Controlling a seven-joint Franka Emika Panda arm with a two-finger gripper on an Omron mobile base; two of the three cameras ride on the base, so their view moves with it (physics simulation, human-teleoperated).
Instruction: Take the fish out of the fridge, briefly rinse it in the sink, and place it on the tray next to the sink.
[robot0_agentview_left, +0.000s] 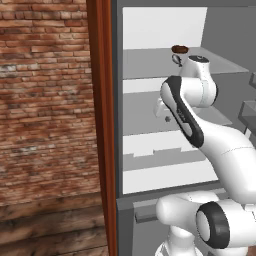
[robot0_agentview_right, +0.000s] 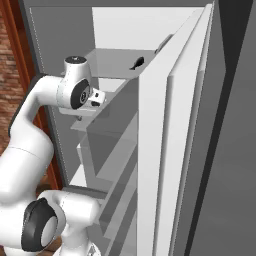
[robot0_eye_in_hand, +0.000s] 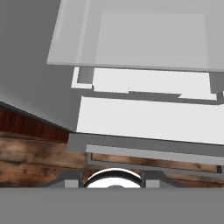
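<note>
One fish (robot0_agentview_left: 179, 49), one open fridge (robot0_agentview_left: 150, 65)

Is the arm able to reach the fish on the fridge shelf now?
Probably yes: the fridge stands open and the fish lies uncovered on the upper shelf, just above the arm's wrist, with nothing between them.

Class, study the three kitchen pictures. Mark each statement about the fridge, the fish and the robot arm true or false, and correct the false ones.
1. The fridge door is open. True.
2. The fish lies on the lowest shelf. False: it lies on the top shelf.
3. The arm reaches into the fridge. True.
4. The wall beside the fridge is tiled white. False: it is red brick.
5. The fish is dark. True.
</note>
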